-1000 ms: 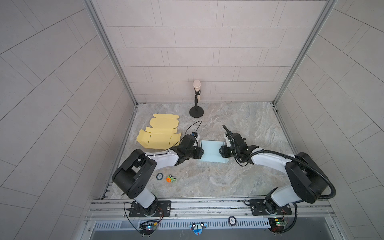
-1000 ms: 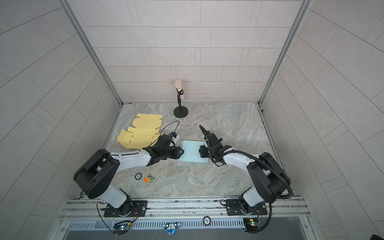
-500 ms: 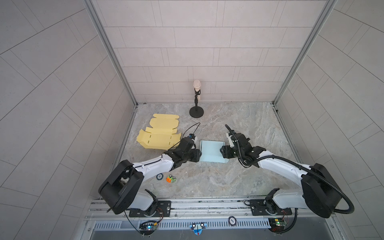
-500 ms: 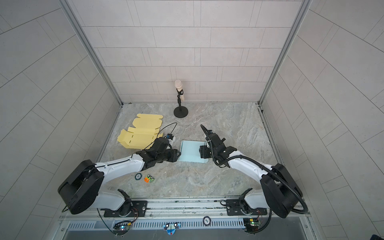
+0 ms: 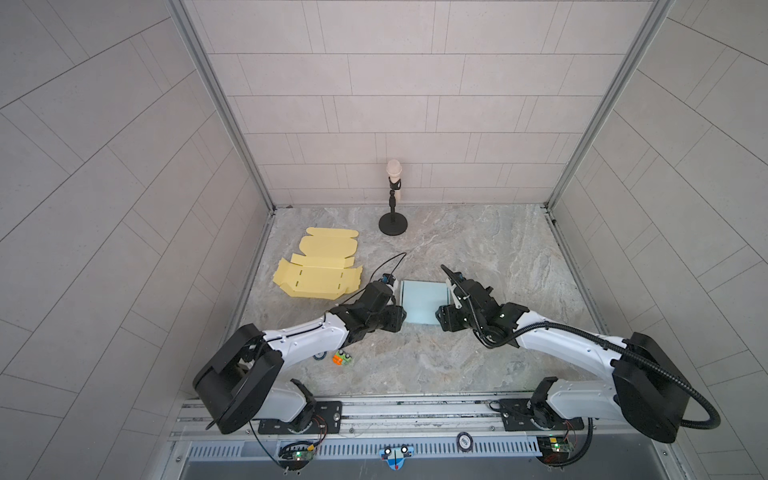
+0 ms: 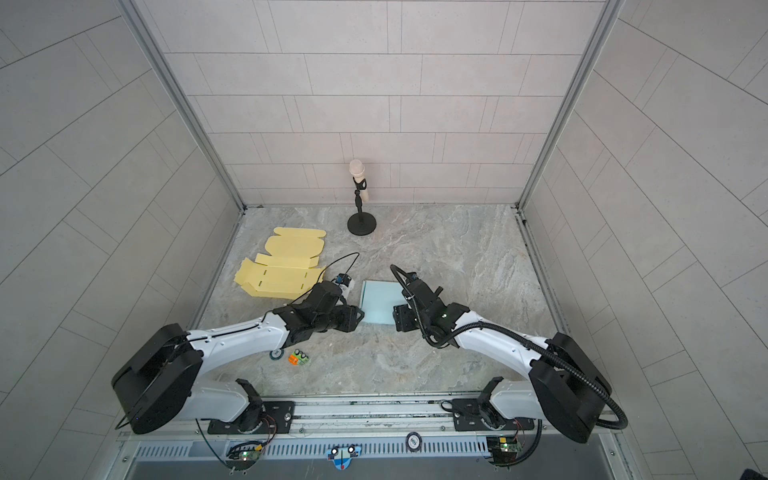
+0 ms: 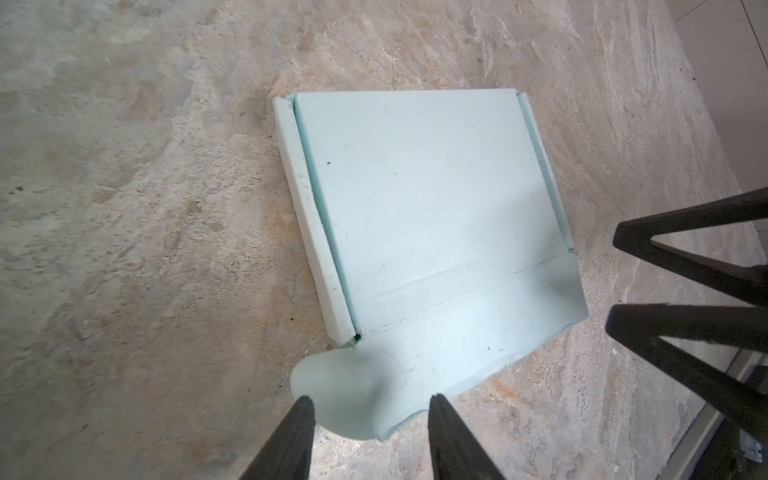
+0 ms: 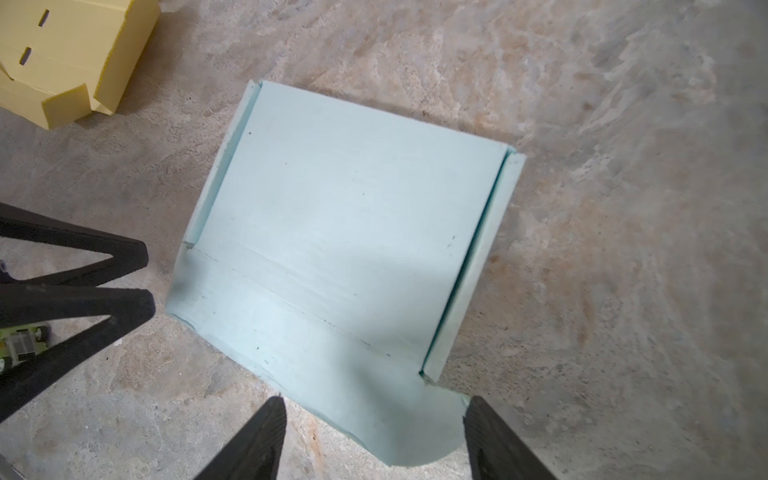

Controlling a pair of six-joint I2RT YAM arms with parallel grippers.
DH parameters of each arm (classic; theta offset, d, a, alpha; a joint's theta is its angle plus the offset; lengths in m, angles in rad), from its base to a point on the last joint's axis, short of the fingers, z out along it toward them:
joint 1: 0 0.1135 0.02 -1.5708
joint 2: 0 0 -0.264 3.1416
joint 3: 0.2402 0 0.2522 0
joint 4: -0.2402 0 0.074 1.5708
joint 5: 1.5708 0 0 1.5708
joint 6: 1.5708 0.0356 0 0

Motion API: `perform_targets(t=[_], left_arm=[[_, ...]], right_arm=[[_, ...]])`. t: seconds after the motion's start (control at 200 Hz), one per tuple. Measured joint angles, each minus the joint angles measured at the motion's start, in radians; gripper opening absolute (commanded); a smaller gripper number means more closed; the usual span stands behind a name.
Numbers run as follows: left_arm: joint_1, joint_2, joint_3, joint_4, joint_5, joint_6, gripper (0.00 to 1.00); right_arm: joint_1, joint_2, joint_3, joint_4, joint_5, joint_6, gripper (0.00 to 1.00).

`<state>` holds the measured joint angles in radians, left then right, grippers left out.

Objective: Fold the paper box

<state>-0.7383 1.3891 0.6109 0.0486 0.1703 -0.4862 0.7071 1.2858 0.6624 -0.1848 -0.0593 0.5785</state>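
— How do the fingers stand now?

— Both pairs have just opened. The left gripper (image 7: 370, 415) is spread above one rounded corner of the front flap (image 7: 457, 340), and the right gripper (image 8: 374, 411) above the other corner. Neither holds anything.

— And the paper box (image 5: 424, 305)?

— It lies on the table (image 5: 478, 249) between them, lid down. The lid seems to stay down alone. I think the flap is not tucked yet.

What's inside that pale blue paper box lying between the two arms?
Its inside cannot be seen: the pale blue paper box has its lid panel folded down over it. Only the narrow side walls and the untucked front flap show.
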Motion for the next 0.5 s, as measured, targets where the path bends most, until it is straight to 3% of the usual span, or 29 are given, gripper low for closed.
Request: perform_targets(t=[0.501], left_arm=[[-0.004,0.053,-0.021,0.085,0.053,-0.042,0.48]], right_arm=[[0.035,0.059,-0.031,0.058,-0.001,0.047,0.71]])
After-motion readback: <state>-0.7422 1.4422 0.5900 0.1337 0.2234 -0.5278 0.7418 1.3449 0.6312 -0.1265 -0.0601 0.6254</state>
